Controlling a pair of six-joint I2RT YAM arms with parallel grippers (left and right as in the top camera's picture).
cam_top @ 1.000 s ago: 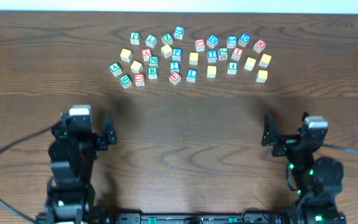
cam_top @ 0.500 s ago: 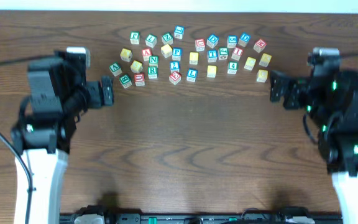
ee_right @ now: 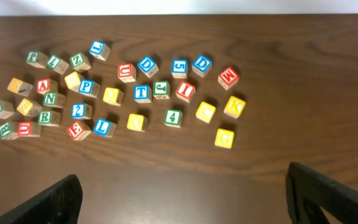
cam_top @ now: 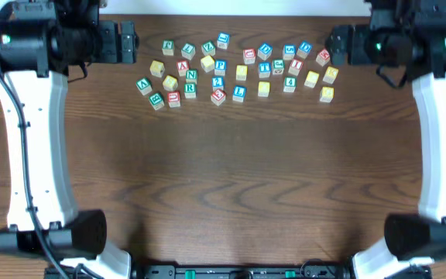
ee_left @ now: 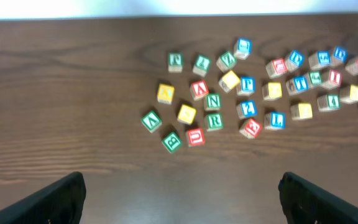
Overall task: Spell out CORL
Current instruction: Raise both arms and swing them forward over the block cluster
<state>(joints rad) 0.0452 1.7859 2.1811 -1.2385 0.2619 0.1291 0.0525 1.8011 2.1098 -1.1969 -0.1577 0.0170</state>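
The alphabet cubes lie in a loose cluster near the far edge. The white cube with a green R (cam_top: 190, 90) sits at the cluster's front left and shows in both wrist views (ee_left: 214, 121) (ee_right: 45, 117). The blue L cube (cam_top: 238, 93) (ee_left: 276, 120) (ee_right: 103, 127) lies at the front middle. Several yellow-topped cubes, such as two on the right (cam_top: 311, 78) (cam_top: 326, 94), have letters too faint to read. My left gripper (cam_top: 132, 43) (ee_left: 179, 199) is open and empty, left of the cluster. My right gripper (cam_top: 335, 43) (ee_right: 185, 199) is open and empty, right of it.
Red-lettered cubes (cam_top: 217, 96) (cam_top: 173, 98) and other blue and green cubes are mixed closely among the task cubes. The dark wooden table (cam_top: 223, 178) stretches toward me. Its far edge lies just behind the cluster, by a white wall.
Both arms have swung up from the table's near side to the far side, flanking the cube cluster. The cubes have not moved.
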